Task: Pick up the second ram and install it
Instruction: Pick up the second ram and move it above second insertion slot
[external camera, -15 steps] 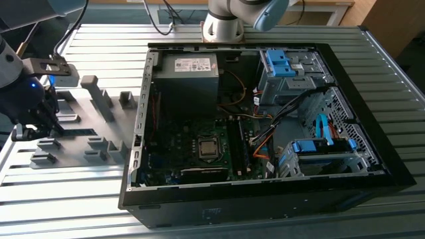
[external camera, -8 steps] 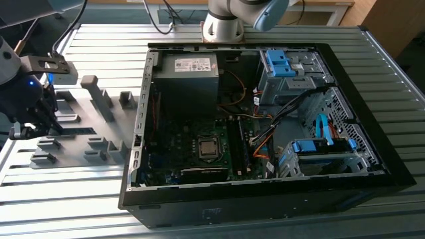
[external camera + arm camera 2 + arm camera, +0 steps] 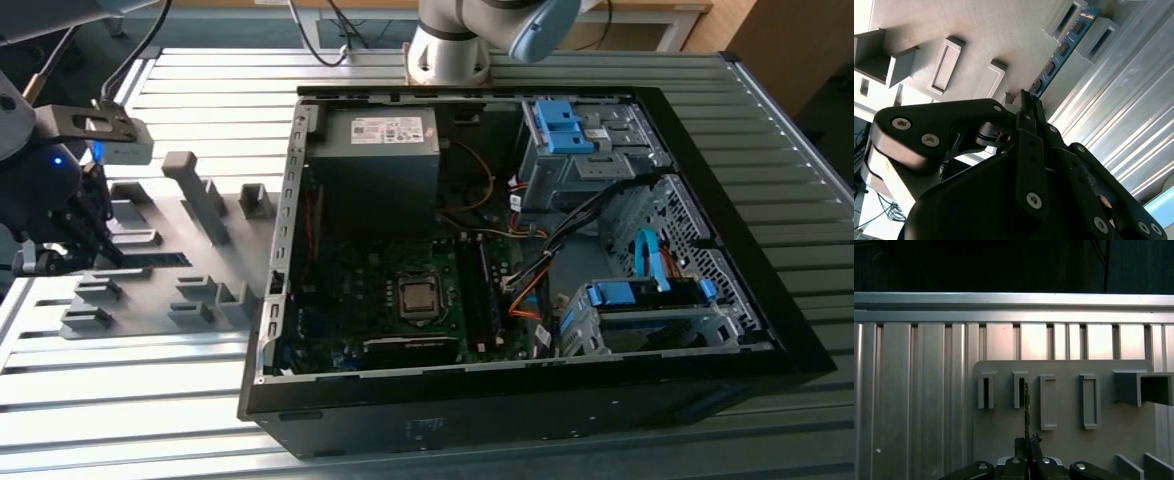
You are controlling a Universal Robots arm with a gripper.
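As seen in exterior view: slatted table (image 3: 200,90); open computer case (image 3: 534,400); grey holder plate (image 3: 134,300) at exterior view's left. Above plate, gripper (image 3: 1031,102), fingers pinched onto near end of second ram (image 3: 1061,50); far end between two holder blocks (image 3: 1099,37).

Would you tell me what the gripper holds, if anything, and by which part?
The second ram, pinched across its flat faces at one end by the gripper.

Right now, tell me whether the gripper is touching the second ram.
Touching. In the second wrist view the gripper has its fingertips closed on the near end of the second ram, with no gap showing between them.
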